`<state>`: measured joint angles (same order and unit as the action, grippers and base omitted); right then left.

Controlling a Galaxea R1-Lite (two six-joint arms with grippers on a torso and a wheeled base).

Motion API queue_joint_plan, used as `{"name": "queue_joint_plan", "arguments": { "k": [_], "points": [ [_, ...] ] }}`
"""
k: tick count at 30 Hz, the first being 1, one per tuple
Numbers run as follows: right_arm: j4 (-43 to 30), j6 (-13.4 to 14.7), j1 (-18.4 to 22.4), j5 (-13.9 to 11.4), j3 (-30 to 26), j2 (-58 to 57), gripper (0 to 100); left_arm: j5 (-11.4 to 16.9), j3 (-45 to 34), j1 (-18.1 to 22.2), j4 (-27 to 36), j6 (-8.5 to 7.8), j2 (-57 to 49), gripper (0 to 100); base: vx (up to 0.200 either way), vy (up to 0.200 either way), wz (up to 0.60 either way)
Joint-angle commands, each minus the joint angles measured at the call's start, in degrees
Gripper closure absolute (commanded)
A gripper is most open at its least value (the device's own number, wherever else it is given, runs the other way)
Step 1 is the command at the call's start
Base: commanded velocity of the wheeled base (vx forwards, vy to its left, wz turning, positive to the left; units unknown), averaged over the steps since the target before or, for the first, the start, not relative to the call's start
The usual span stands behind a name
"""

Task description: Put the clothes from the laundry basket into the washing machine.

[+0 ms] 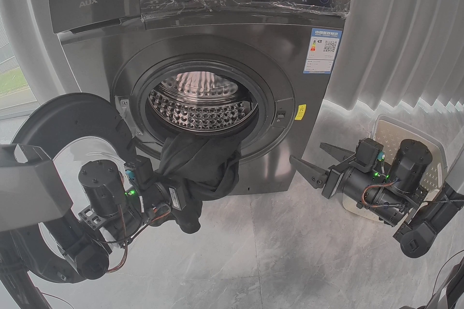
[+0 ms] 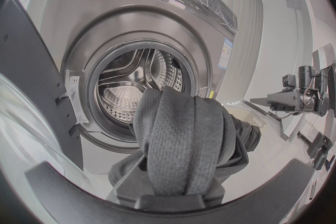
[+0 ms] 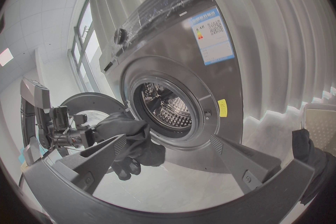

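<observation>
Your left gripper (image 1: 173,199) is clamped on a dark grey mesh-knit garment (image 1: 200,165), and the cloth is bunched over its fingers. Below the gripper a loose tail of the garment hangs toward the floor. Just ahead of it, the rest hangs in the air in front of the round opening, with none of it inside yet.

The step in hand looks like the push into the perforated steel drum (image 1: 200,102). Lift the gripper enough to clear the lip, then drive it forward well past the seal before you let the fingers part. If you release at the mouth, the hanging tail will likely drag the whole piece back out. Keep the travel centred on the opening. The open round dark door (image 1: 67,117) stands close beside the gripper on its outer side, so a swing that way could strike it. The limp cloth could also catch on the rim of the dark grey front-loading washing machine (image 1: 203,44).

Well off to the other side, your right gripper (image 1: 309,155) hovers with its fingers spread and nothing between them. The white perforated plastic laundry basket (image 1: 386,131) sits just behind it, and another dark garment (image 3: 309,154) lies at the basket's edge. That garment would be the next pick once the drum mouth is free.
</observation>
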<state>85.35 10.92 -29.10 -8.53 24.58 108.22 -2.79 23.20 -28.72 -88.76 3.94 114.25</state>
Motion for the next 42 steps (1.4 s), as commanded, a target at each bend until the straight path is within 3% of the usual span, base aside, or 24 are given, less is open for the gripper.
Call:
{"name": "queue_joint_plan", "arguments": {
  "k": [1,10,17,25,34,40,42],
  "points": [
    [0.17,-0.02,0.62,0.01,-0.76,2.09,0,-0.02,0.00,-0.02,-0.01,0.02,0.18,100,0.000,0.000,0.00],
    [0.26,-0.02,0.01,0.01,-0.76,2.17,0,-0.11,0.09,-0.90,-0.01,-0.16,1.50,100,0.200,0.000,0.00],
    [0.08,-0.11,-0.26,0.01,-1.99,2.26,0,-0.20,0.36,-3.18,-0.10,-0.16,2.29,100,0.000,0.000,0.00],
    [0.17,-2.75,-0.17,-0.08,-6.91,3.93,0,-0.11,2.73,-2.66,-0.01,-0.25,3.96,100,0.150,0.000,0.00],
    [0.17,-2.75,-1.05,-0.08,-7.09,3.93,0,-0.28,5.10,-3.10,-0.01,-0.25,5.02,100,0.133,0.000,0.00],
    [0.17,-2.75,-1.75,-0.08,-7.09,4.11,0,-2.57,5.98,-2.66,0.08,-0.33,7.30,100,0.100,0.000,0.00],
    [0.17,-2.75,-1.93,-0.08,-7.09,4.28,0,-3.62,5.89,-2.74,-0.01,-1.04,8.27,100,0.200,0.000,0.00]
  ]
}}
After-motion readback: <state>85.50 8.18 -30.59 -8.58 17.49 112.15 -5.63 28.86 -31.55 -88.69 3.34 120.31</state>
